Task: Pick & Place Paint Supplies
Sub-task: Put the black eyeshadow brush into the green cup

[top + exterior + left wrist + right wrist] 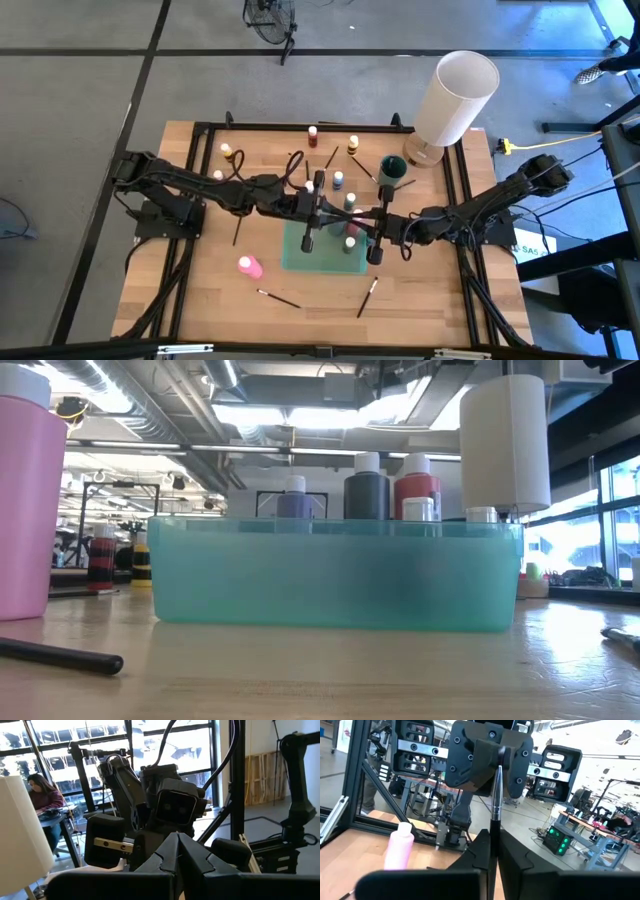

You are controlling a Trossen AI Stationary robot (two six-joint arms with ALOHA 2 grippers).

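Brushes lay nearest to you on the bare wood: one thin dark-handled brush (278, 298) toward the left and a second brush (368, 297) toward the right, well apart from each other. Just behind the first stood the pink bottle (249, 266), upright and beside the left end of the teal tray (296, 262), not in it. Several bottles stood upright in the tray; from the low view you could pick out a purple bottle (293, 502), a dark grey bottle (367, 488) and a red bottle (416, 488) above its front wall.

Over the tray your two arms met nose to nose. The right gripper (492, 840) was clamped on a held brush (496, 795), whose thin shaft stuck out past the fingertips toward the left arm's wrist. The left gripper (177, 852) faced it with its fingers pressed together, and you could see nothing between them.

Farther back, a yellow-and-black bottle (353, 145), a dark red bottle (312, 135) and another yellow bottle (227, 151) stood loose on the table near its far edge. At the far right corner stood the large white cylinder (455, 95).
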